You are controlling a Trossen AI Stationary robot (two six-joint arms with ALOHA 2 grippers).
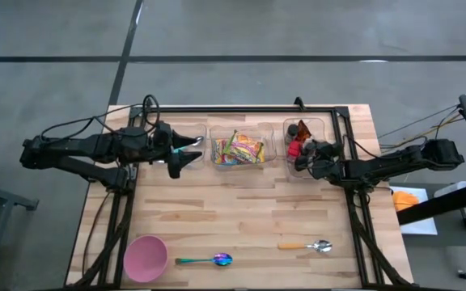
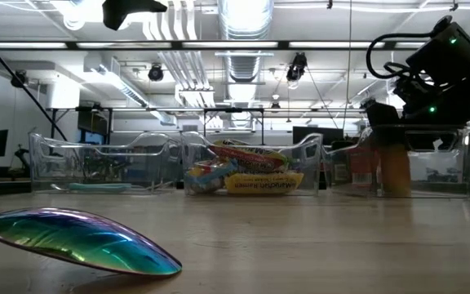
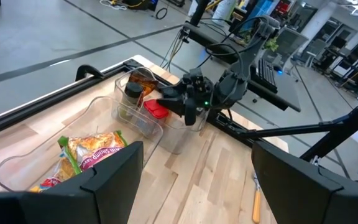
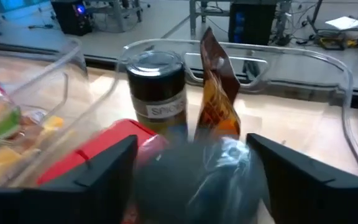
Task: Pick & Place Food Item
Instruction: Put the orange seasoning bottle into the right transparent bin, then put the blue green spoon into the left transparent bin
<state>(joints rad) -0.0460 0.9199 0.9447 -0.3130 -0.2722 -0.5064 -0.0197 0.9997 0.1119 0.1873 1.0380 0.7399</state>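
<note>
Your right gripper [image 1: 302,153] sits in the right bin [image 1: 324,123], jaws apart, nothing gripped yet, over a wrapped dark item [image 4: 194,177]. Risk: closing could nudge the jar [image 4: 157,87] or snag the upright pouch [image 4: 215,93]. Left gripper [image 1: 192,151] waits, wide open.

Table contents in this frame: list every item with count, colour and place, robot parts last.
Table: one, light wood, under everything.
Bins: three, clear plastic, in a row along the far edge.
Snack packets: a pile, multicoloured, in the middle bin.
Jar: one, dark with a grey lid, in the right bin.
Pouch: one, brown-orange, upright beside the jar.
Red item: one, in the right bin.
Bowl: one, pink, near left corner.
Spoons: three; iridescent beside the bowl, silver with orange handle near right, one with teal handle in the left bin.
Left gripper: open, over the left bin.
Right gripper: open, in the right bin.
</note>
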